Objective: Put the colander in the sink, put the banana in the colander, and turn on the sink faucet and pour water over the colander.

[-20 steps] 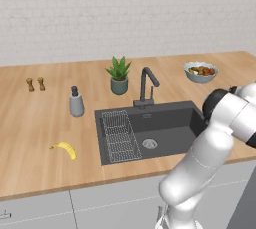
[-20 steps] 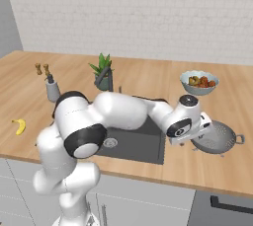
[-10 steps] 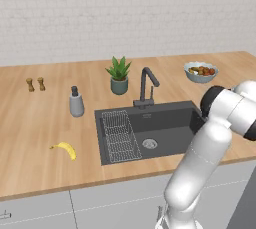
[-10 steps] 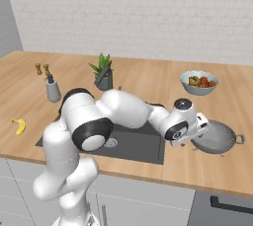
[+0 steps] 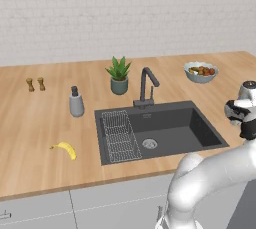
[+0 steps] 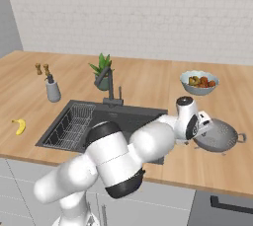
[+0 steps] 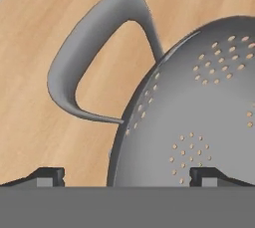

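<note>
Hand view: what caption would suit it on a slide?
Open gripper closing in on the grey colander beside its looped rim handle, on the wooden counter.

Clearly a home kitchen; dark sink (image 5: 200, 128) sunk into a long wooden counter (image 5: 35, 123); faucet (image 5: 146, 87) just behind the sink; potted plant (image 5: 119, 75) beside the faucet; white brick wall (image 5: 125, 13) behind; grey cabinet fronts (image 5: 75, 208) below.

Matt perforated metal colander (image 7: 199, 117); wood counter (image 7: 45, 33).
</note>
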Tool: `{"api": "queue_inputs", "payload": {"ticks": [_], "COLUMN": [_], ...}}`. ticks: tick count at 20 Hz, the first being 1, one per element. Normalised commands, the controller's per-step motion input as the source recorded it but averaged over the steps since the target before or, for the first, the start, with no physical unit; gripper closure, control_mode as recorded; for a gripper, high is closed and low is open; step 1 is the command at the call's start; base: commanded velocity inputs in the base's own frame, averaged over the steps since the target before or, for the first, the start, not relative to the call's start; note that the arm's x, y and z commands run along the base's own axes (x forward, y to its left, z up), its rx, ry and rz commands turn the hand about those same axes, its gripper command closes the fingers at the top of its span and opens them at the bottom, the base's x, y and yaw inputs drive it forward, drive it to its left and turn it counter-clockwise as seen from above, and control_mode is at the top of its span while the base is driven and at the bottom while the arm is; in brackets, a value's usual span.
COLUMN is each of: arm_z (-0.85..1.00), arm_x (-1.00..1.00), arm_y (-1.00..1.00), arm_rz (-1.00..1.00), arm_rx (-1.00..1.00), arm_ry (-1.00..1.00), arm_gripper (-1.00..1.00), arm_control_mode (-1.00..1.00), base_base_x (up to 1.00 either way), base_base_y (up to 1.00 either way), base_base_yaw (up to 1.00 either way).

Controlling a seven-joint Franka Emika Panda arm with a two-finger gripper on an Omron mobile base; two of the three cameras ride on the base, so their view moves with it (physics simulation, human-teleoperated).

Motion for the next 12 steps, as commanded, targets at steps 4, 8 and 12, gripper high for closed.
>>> {"api": "queue_inputs", "payload": {"ticks": [4,8,12], "arm_z": [-0.03,-0.02,0.00], "arm_x": [0.06,0.00,-0.11], "arm_y": [-0.22,0.00,0.00], "arm_rz": [0.00,0.02,0.08], "arm_rx": [0.08,0.19,0.25], "arm_ry": [0.10,0.12,0.03], "arm_gripper": [-1.00,1.00,1.00], "arm_control_mode": [-1.00,-1.00,-1.00], "base_base_x": [0.00,0.00,0.00], "base_base_y": [0.00,0.00,0.00], "base_base_yaw": [0.00,0.00,0.00]}}
